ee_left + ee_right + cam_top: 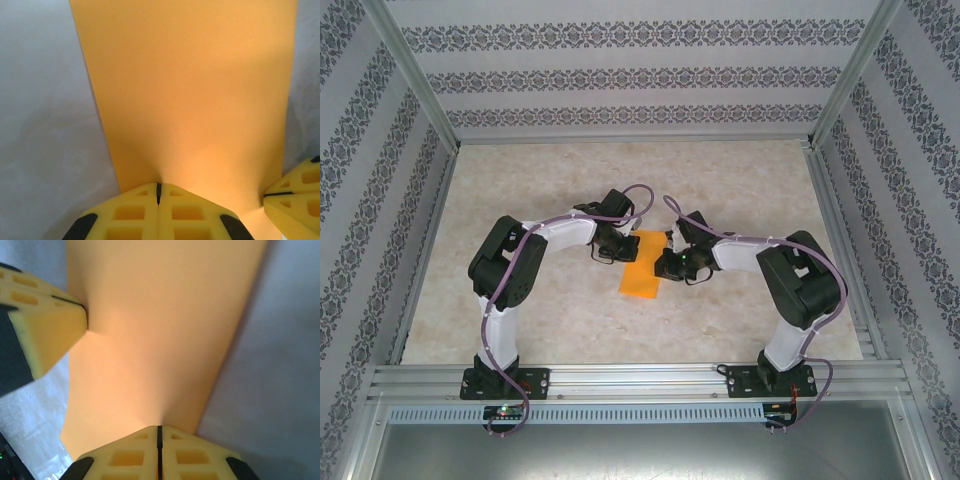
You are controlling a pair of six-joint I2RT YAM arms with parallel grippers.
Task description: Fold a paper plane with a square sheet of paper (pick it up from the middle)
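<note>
Pressing down on orange paper sheet (pixel 640 275) w/ left gripper (pixel 158 189), fingers shut near its edge. Sliding shut right gripper (pixel 159 430) over it by opp. edge, near ctr of table (pixel 570 190).

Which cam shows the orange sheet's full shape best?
Top external: the orange sheet shows almost whole, between the left tool and right tool. Wrist views crop it to close-ups of each pressed edge.

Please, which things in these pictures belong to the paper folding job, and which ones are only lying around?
Part of the job: orange paper; left gripper and right gripper, both with jaws shut on top of the paper.
Not part of it: table; patterned walls; metal frame, all fixed surroundings.
</note>
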